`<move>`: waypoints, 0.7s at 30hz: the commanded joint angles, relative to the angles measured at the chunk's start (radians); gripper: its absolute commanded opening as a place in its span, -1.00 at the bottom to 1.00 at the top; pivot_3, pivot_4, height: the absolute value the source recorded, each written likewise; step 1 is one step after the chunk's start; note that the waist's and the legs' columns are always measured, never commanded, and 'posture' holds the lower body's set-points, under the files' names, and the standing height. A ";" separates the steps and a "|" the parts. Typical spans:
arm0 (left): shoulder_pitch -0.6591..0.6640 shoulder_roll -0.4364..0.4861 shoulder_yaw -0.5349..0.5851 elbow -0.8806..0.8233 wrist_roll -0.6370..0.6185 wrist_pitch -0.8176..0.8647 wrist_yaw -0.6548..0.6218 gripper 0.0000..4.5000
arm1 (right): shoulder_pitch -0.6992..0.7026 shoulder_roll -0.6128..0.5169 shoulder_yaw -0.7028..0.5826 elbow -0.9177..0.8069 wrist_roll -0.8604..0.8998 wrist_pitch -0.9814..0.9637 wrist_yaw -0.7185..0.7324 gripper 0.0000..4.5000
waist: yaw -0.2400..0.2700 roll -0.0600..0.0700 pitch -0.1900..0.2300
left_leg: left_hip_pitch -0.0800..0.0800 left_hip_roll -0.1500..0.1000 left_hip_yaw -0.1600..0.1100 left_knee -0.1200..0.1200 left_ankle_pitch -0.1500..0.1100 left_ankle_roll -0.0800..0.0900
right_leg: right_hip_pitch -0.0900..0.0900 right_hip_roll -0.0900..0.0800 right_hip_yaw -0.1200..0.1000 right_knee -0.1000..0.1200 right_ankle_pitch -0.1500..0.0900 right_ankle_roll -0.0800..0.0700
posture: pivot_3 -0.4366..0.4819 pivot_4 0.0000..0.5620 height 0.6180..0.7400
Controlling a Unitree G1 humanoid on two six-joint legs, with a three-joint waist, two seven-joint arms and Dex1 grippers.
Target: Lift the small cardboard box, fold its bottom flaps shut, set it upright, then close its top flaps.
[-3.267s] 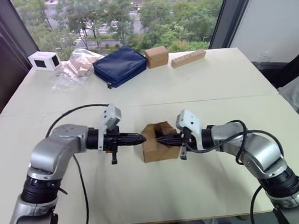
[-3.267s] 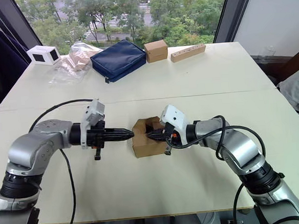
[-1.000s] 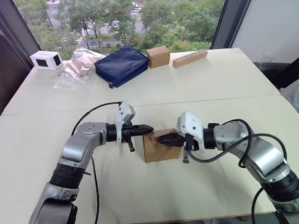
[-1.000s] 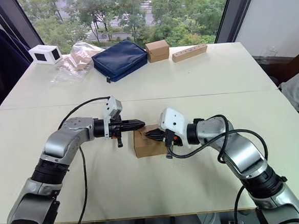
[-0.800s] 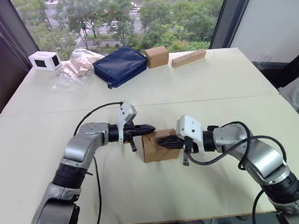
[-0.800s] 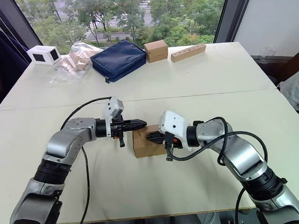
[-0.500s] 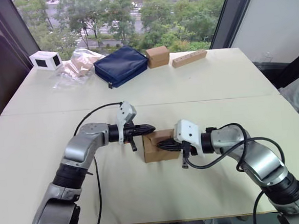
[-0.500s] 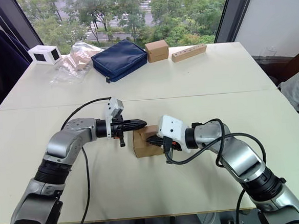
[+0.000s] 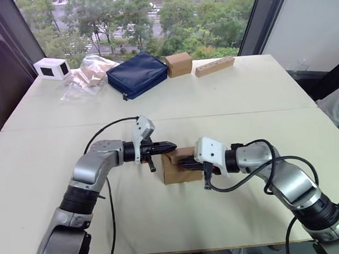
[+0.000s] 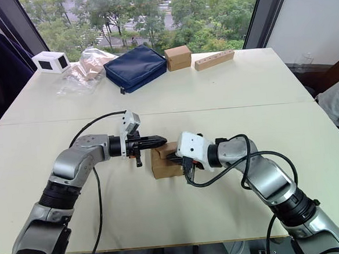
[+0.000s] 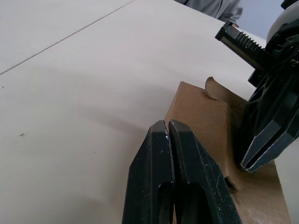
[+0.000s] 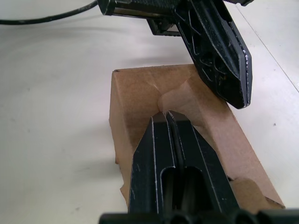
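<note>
Resting on the table [image 9: 225, 94], the small cardboard box [image 9: 174, 172] is being pressed on its upper face by the left gripper [image 9: 169, 145] and right gripper [image 9: 182, 164], jaws together on both; the top flaps [image 12: 187, 95] are seemingly being closed, the last step.

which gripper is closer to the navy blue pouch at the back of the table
Left. The left gripper sits at the small cardboard box's far left corner, nearer the navy pouch. The right gripper lies on the box, farther back toward the robot.
</note>
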 commanded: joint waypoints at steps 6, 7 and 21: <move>0.018 0.008 0.012 -0.061 -0.020 0.011 -0.012 -0.97 | -0.027 0.021 -0.017 0.030 -0.026 -0.002 -0.023 -1.00 | 0.001 0.000 0.000 | 0.000 0.000 0.000 0.000 0.000 0.000 | 0.000 0.000 0.000 0.000 0.000 0.000 | -0.05 -0.47 1.00; 0.018 0.010 0.011 -0.061 -0.019 0.010 -0.014 -0.97 | -0.029 0.020 -0.016 0.029 -0.027 -0.001 -0.021 -1.00 | 0.000 0.000 0.000 | 0.000 0.000 0.000 0.000 0.000 0.000 | 0.000 0.000 0.000 0.000 0.000 0.000 | -0.05 -0.47 1.00; 0.032 0.063 -0.053 -0.052 0.071 -0.094 -0.060 -0.97 | -0.011 -0.007 -0.108 -0.057 0.092 0.087 0.030 -1.00 | 0.000 0.000 0.000 | 0.000 0.000 0.000 0.000 0.000 0.000 | 0.000 0.000 0.000 0.000 0.000 0.000 | -0.05 -0.47 1.00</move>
